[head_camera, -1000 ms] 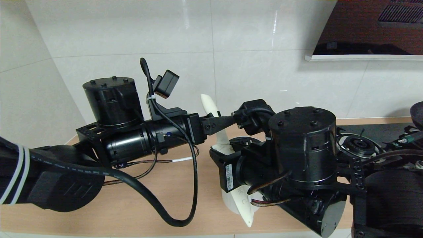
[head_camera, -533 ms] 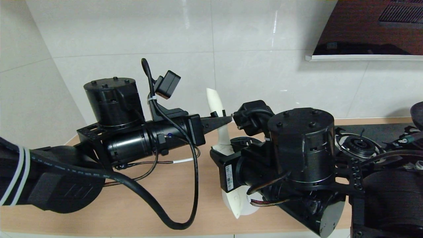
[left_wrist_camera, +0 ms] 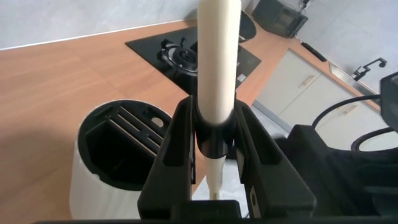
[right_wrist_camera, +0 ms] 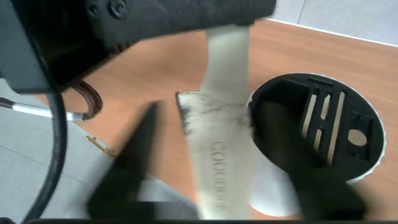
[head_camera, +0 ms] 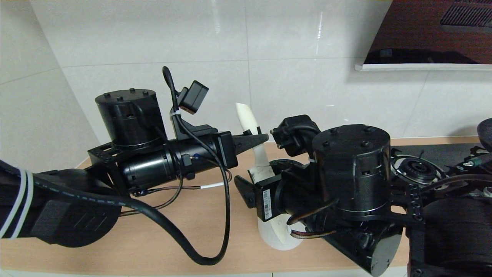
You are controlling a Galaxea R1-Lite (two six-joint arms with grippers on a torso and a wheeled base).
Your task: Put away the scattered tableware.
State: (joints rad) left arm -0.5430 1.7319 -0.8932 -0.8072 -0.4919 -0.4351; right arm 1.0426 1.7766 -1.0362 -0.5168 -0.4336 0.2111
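Left claw [left_wrist_camera: 214, 134]: clamped on knife [head_camera: 262, 161] handle, blade hanging below.
Right claw [right_wrist_camera: 217, 155]: spread open, blade between its fingers.
Holder [head_camera: 273, 241]: on table [head_camera: 115, 246], beneath both claws.

Left arm reaches in level from the left, with the left end effector [head_camera: 256, 139] pointing toward the right arm and its fingers [left_wrist_camera: 177, 143] clamped on the handle of a white knife [head_camera: 248, 119]. Right arm comes in from the right and sits lower. Right end effector [head_camera: 262, 180] points left, fingers [right_wrist_camera: 134, 165] spread apart on either side of the blade.
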